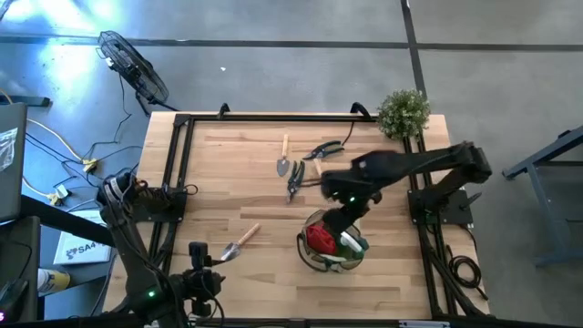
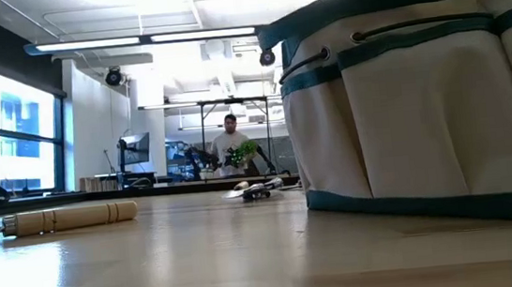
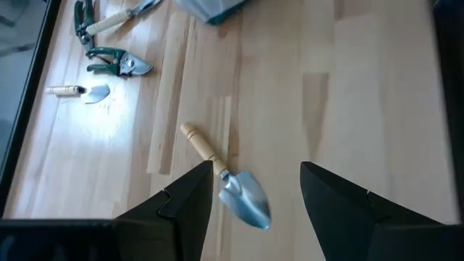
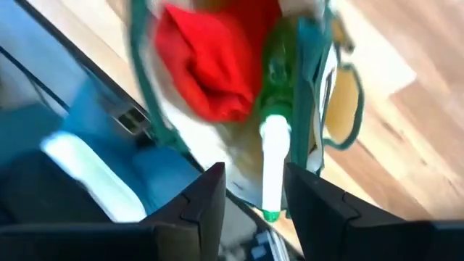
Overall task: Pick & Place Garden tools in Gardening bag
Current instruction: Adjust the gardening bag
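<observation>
"SA4…" partly legible on white box [image 1: 80, 248], floor left of table; rest unreadable.

Red cloth [image 4: 214, 65]; green-white spray bottle [image 4: 274, 138]; tan bag [image 2: 440, 97].

Gardening bag [image 1: 332, 251] holds red cloth [image 1: 320, 239] — trowel [image 1: 239, 242] lies outside.

A pale wooden slatted table [image 1: 255, 264] with a black metal frame [image 1: 178, 164] stands on a grey concrete floor [image 1: 273, 64]. At ten o'clock a black wire-caged fan [image 1: 137, 68] lies on the floor. Across the room, long ceiling strip lights [image 2: 142, 39] glow, tall windows [image 2: 11, 139] fill nine o'clock, and a seated person [image 2: 231, 146] faces the table.
</observation>
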Controlling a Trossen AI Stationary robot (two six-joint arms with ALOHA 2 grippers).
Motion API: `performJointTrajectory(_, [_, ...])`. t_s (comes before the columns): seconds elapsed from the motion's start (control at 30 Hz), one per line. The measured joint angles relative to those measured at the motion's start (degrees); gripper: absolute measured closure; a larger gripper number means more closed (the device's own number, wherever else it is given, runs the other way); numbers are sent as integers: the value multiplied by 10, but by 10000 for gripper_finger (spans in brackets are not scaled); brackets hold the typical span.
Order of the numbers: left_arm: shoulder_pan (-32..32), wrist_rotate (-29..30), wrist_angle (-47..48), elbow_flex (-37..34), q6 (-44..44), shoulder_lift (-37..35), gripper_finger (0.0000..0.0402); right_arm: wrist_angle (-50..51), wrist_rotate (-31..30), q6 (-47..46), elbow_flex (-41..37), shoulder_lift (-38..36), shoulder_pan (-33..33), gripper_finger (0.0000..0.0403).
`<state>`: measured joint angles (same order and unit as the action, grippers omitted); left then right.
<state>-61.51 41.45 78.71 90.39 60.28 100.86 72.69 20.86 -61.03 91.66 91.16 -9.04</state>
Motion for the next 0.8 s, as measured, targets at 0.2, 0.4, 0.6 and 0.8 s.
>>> performJointTrajectory(0.2, [0,0,-12,-34,6,0,203,12,-138,-70,0,-83,-62,270])
performJointTrajectory(0.4, [0,-5,-29,-35,20,0,203,30,-285,-168,0,-113,-180,270])
performJointTrajectory(0.6, [0,-53,-67,-35,16,0,203,31,-430,-232,0,-93,-314,270])
performJointTrajectory(0.8, [0,-60,-68,-35,15,0,203,29,-564,-210,0,-78,-374,270])
